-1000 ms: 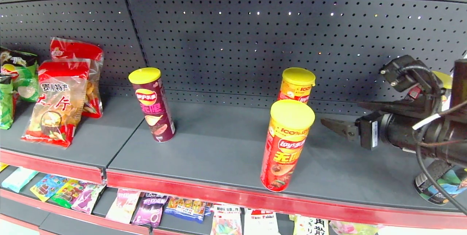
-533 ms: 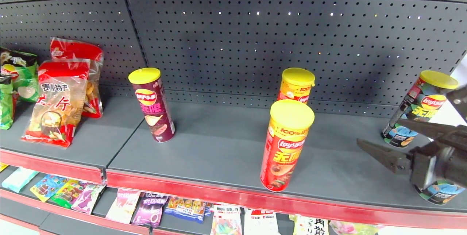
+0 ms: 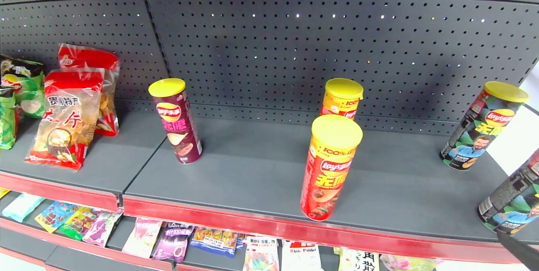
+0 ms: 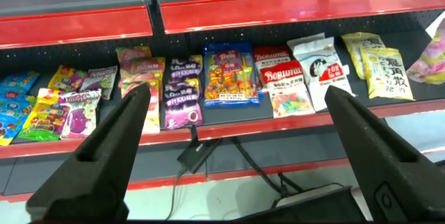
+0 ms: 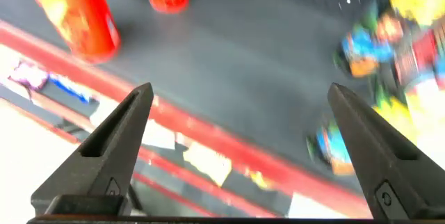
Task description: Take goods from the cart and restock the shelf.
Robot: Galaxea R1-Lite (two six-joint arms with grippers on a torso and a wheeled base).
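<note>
Crisp cans: five stand upright on the grey shelf (image 3: 261, 166); a purple can (image 3: 174, 121) toward the left; a red can (image 3: 332, 168) near the front, with a second red can (image 3: 342, 97) close behind it; a dark can (image 3: 484, 126) at the back right; another dark can (image 3: 511, 201) at the front right, partly cut off by the picture's edge.
Spacing: the red pair aside, the cans stand well apart; wide bare stretches of shelf lie between them.
Left gripper (image 4: 238, 90): jaws spread wide, nothing between them; held low, facing the lower shelves of sweet packets (image 4: 229, 74).
Right gripper (image 5: 240, 88): jaws spread wide, empty; just in front of the shelf's red lip (image 3: 252, 220), toward its right end near the dark cans.
Neighbouring stock: snack bags (image 3: 69, 115) in the adjoining bay to the left.
Done, as judged: several cans are in place; none tipped.
Outstanding, as judged: the shelf is far from full; both grippers are empty, so the next item is not yet fetched from the cart; how much stock the cart holds cannot be assessed.
Stage, as judged: between placements; early to middle of the task.
</note>
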